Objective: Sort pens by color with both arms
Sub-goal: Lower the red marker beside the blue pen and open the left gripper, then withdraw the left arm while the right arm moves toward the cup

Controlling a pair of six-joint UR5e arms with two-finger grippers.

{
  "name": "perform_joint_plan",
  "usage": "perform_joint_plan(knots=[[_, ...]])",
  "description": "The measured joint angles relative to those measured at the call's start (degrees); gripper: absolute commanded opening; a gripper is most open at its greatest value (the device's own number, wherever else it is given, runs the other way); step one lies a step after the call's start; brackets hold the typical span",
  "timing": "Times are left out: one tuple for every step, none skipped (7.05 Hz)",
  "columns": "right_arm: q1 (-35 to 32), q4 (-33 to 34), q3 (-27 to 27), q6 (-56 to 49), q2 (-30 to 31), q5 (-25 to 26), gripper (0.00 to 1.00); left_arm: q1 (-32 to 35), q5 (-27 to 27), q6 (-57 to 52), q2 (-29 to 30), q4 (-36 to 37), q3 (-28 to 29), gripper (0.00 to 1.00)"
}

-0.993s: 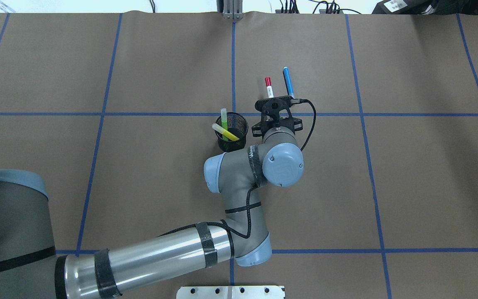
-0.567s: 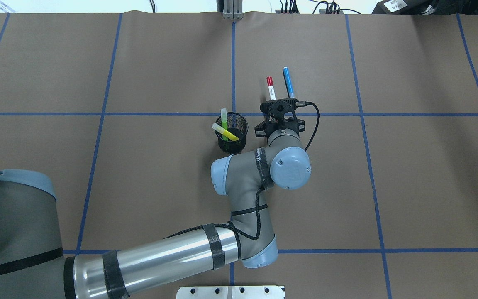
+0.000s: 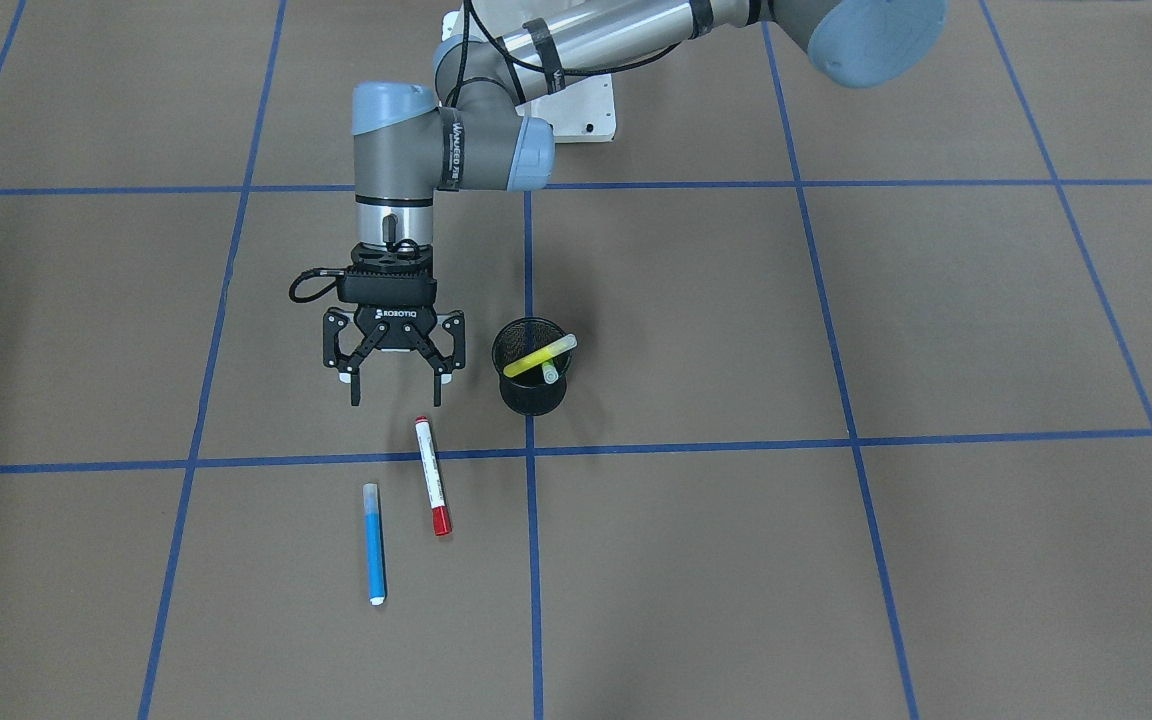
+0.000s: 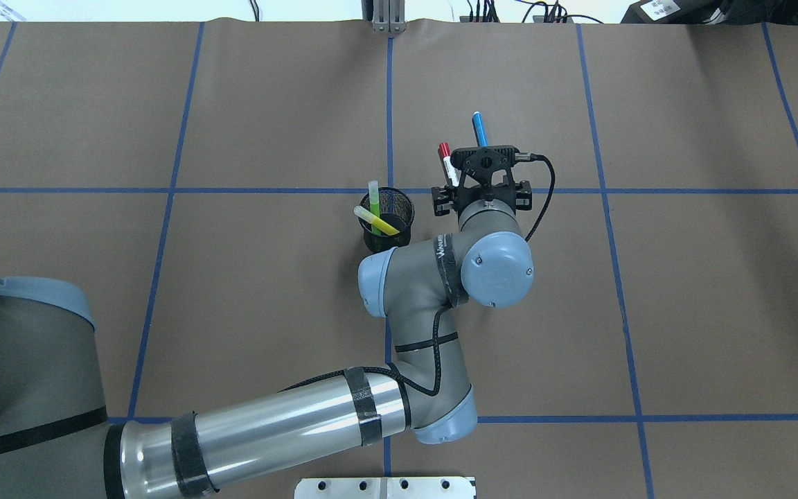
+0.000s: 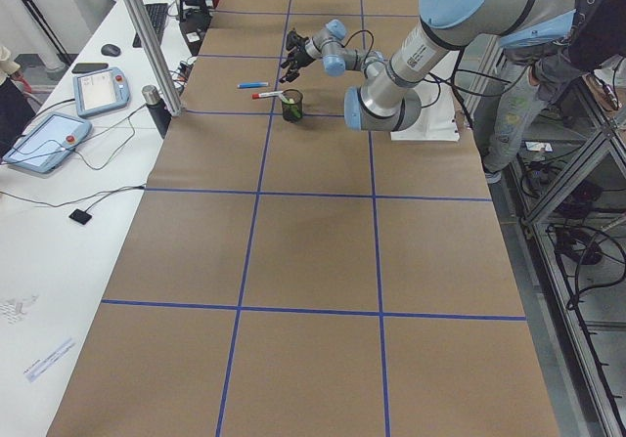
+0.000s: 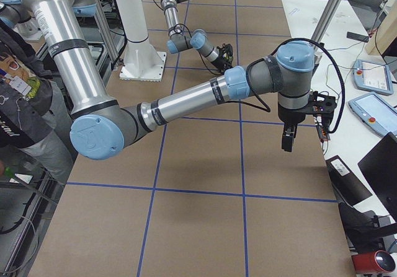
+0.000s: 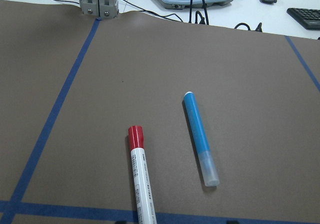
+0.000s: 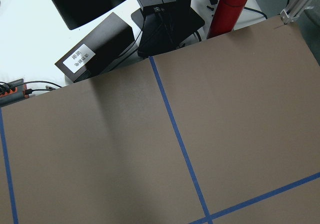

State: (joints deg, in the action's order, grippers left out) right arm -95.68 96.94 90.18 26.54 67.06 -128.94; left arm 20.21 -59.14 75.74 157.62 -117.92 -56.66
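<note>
My left gripper (image 3: pixel 396 398) hangs open and empty just above the table, near the white-bodied pen with red ends (image 3: pixel 431 477). The blue pen (image 3: pixel 373 543) lies flat beside that pen, farther from the robot. Both lie ahead of the left wrist camera: red-ended pen (image 7: pixel 140 176), blue pen (image 7: pixel 200 138). From overhead the wrist covers part of the red-ended pen (image 4: pixel 446 161) and the blue pen (image 4: pixel 479 129). The yellow pen (image 3: pixel 539 354) and green pen (image 3: pixel 549 372) stand in the black mesh cup (image 3: pixel 532 380). My right gripper (image 6: pixel 289 144) hovers over the table's right end; it is empty, but I cannot tell whether it is open or closed.
Blue tape lines grid the brown paper table cover. A white base plate (image 3: pixel 596 110) sits at the robot's side. Teach pendants (image 6: pixel 372 72) and a red bottle (image 8: pixel 227 8) lie past the table's edge. A person (image 6: pixel 18 103) stands beside the robot.
My left arm has carried its gripper rightward and a little farther from the robot, so it now covers more of the blue pen from overhead. The red-ended pen has moved a little toward the robot; the other pens and cup have not moved.
</note>
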Motion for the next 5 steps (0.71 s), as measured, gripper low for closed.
perform_joint_plan(knots=[[-0.06, 0.0, 0.0, 0.0, 0.0, -0.02, 0.99, 1.37, -1.75, -0.88, -0.42, 3.5, -4.53, 1.0], [-0.12, 0.0, 0.0, 0.0, 0.0, -0.05, 0.99, 3.48, -6.05, -1.22, -1.35, 9.0, -10.58, 1.0], [-0.2, 0.02, 0.0, -0.02, 0.0, -0.07, 0.99, 6.32, -11.87, -1.4, -3.61, 15.6, -18.72, 1.0], [-0.07, 0.21, 0.09, -0.11, 0.0, -0.3, 0.99, 9.73, -18.21, -2.09, -7.75, 21.2, -27.97, 1.0], [0.95, 0.57, 0.98, -0.18, -0.02, -0.7, 0.99, 13.32, -24.89, -3.55, -12.91, 24.76, -36.12, 1.0]])
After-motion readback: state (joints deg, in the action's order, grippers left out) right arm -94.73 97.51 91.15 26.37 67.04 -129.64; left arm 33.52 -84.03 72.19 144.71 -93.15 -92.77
